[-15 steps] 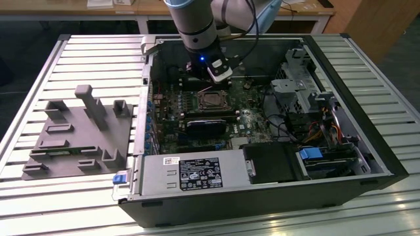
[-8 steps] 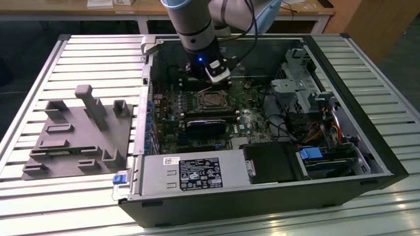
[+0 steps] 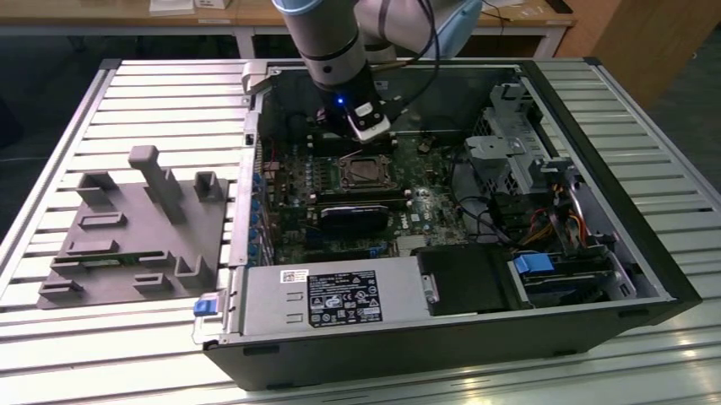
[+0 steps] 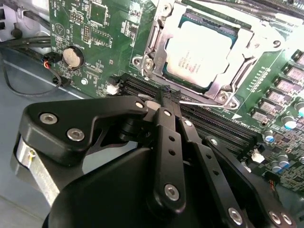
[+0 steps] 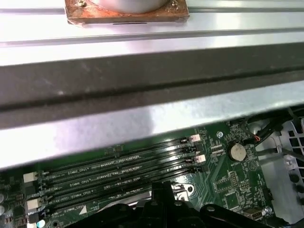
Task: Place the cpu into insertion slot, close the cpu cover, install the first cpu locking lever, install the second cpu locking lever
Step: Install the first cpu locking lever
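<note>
The cpu [image 4: 199, 50] sits inside the insertion slot [image 3: 343, 172], and the cpu cover [image 4: 156, 40] lies flat over its edges. The pincer [image 4: 168, 97] hangs just beside the slot, on the side of the long memory slots [image 4: 137, 85], its tips drawn narrow together. A thin locking lever [image 4: 209, 102] runs along that edge of the slot, starting at the tips; whether they pinch it, I cannot tell

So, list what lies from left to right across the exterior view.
Grey moulded fixture → insertion slot on the green board → blue clip → orange cables.
</note>
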`<act>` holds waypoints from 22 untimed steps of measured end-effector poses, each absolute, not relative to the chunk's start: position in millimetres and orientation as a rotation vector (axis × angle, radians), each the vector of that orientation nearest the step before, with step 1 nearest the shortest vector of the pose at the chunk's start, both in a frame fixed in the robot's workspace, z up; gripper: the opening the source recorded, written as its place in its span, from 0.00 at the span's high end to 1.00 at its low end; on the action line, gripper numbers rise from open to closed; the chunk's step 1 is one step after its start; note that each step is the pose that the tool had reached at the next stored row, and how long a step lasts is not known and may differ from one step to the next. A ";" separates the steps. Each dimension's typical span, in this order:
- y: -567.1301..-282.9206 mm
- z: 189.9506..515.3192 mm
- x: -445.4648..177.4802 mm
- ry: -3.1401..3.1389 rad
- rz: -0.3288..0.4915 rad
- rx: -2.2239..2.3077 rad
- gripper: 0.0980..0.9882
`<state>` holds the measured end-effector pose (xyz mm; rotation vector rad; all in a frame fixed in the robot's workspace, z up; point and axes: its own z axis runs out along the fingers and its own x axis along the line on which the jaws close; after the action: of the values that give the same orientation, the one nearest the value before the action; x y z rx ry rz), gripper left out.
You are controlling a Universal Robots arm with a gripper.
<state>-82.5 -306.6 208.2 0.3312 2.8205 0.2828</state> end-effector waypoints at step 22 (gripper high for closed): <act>-296.0 203.5 -83.7 2.797 0.257 0.452 1.00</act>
<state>-83.7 -296.0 203.5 0.4519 2.7970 0.2568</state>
